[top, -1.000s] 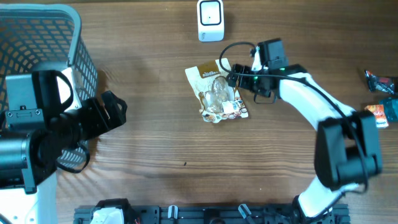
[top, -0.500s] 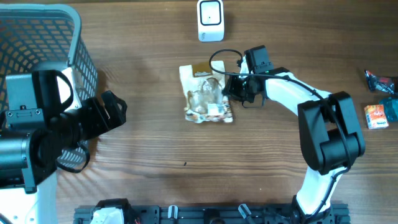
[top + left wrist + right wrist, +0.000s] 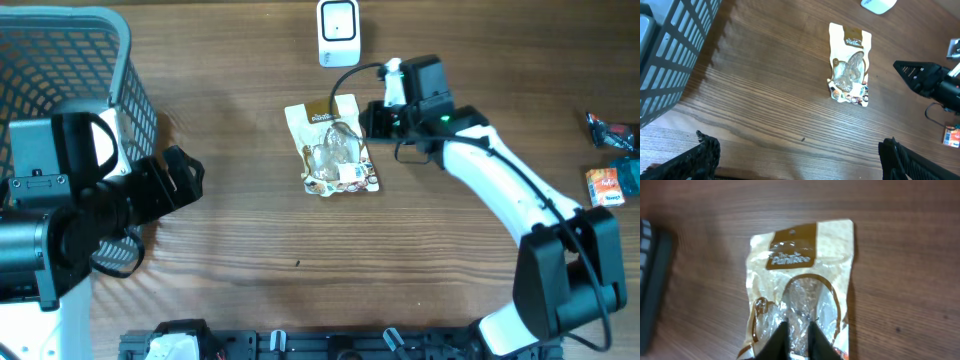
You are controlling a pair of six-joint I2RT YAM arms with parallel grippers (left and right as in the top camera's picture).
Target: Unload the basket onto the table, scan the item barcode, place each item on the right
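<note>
**Pouch Flat on Table, Right Gripper at Its Edge**

The pouch point(image 3: 332, 150) lies flat on the table point(image 3: 300, 262), near the centre. Its brown header end points toward the scanner point(image 3: 338, 32). The scanner stands at the far edge of the table, apart from the pouch.

Right gripper point(image 3: 797, 330): in the wrist view it sits over the clear window of the pouch. Its fingers point(image 3: 780, 341) stand close together with a narrow gap between them. Whether they pinch the film or only hover above it cannot be told from this angle. In the overhead view the gripper is at the upper right edge of the pouch.

Left gripper point(image 3: 802, 157): the fingers are spread wide and hold nothing. It hangs above bare table, well apart from the pouch, just beside the basket point(image 3: 125, 60).

The basket occupies the far left corner. Two small packets point(image 3: 610, 185) lie at the right edge of the table, well apart from the pouch.
</note>
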